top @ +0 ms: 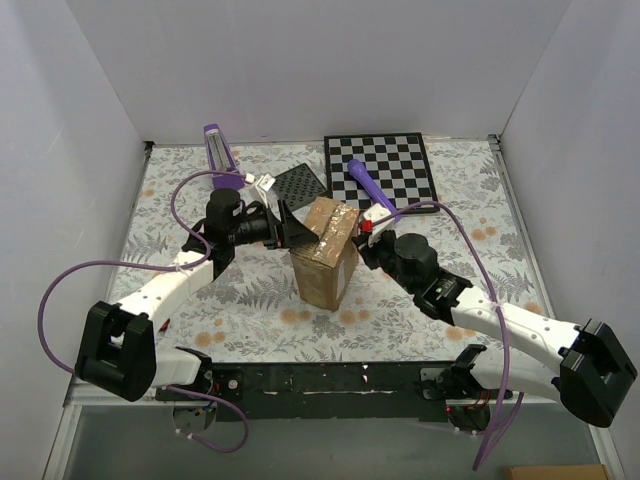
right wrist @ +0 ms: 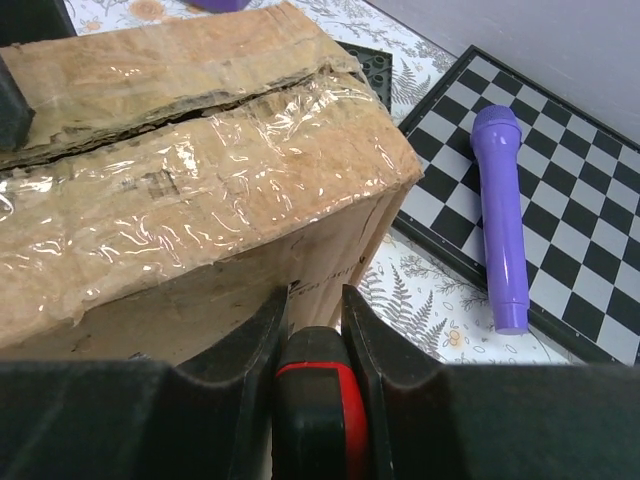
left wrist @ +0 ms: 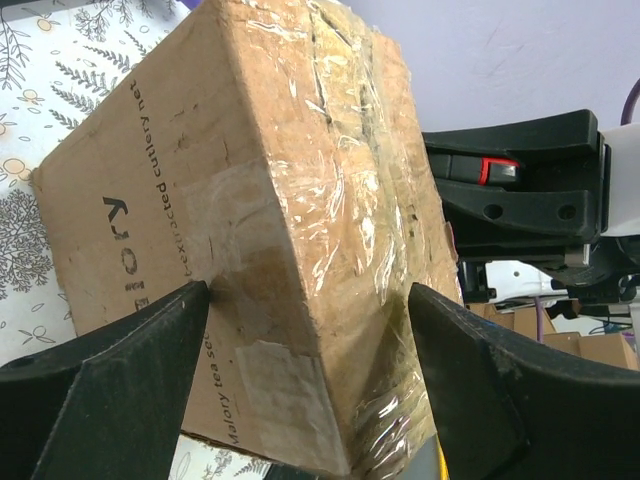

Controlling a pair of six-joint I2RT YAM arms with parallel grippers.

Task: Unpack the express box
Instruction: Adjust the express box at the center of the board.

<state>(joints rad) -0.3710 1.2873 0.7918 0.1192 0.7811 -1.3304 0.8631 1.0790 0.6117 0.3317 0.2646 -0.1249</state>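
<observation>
Left gripper [left wrist: 310,300] spread wide astride express box [top: 327,255] corner. Right gripper [right wrist: 313,310] clamps red-black tool [right wrist: 312,400]; purple cylinder [right wrist: 500,215] on chessboard [right wrist: 590,250] just behind.

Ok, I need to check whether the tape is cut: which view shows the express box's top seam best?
Right wrist: the express box fills the left of the frame, a dark split running along its taped seam. Left wrist shows the printed side and the taped face; top external shows the box small, seam barely readable.

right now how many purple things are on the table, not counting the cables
2: a purple cylinder on the chessboard behind the express box, and a purple-capped item at the back left. The box may hide others.
</observation>
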